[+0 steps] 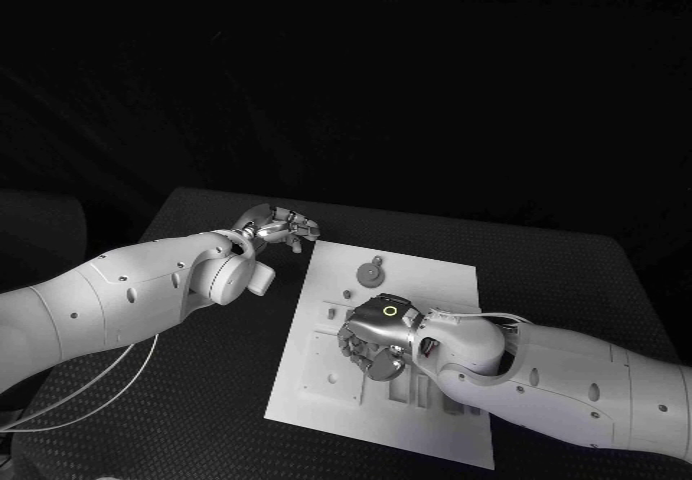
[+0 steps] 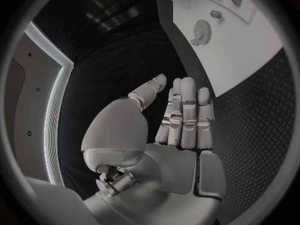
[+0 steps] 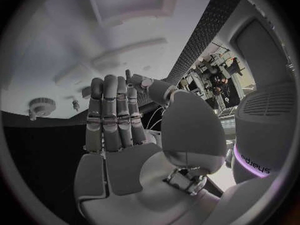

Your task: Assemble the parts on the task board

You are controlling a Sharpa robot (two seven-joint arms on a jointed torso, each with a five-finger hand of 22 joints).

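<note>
Right hand [image 1: 378,335]: over the middle of the task board [image 1: 433,275], palm down. In the right wrist view its fingers [image 3: 111,112] lie straight and close together, nothing between them and the palm; a part seems to be held at the fingertips.

Left hand [image 1: 277,228]: off the board, over the black table [image 1: 577,260] just beyond the board's far-left corner, at about 10 o'clock from the right hand. Fingers [image 2: 187,110] extended side by side, thumb apart, holding nothing.

Gear part [image 1: 371,271]: round, toothed, lying flat on the far half of the board, at about 12 o'clock from the right hand and near it, apart from both hands. Also seen from the left wrist [image 2: 201,31] and the right wrist [image 3: 42,105].

Small peg-like part [image 1: 348,296]: stands on the board just beside the right hand, at about 11 o'clock from it.

Step in hand, as judged: a positioning phase; a part seems gripped in the right hand, and the gear looks unmounted. The next move likely calls for the right hand to set the part it holds down on the board and let go. The gear's seat on the board cannot be made out.
</note>
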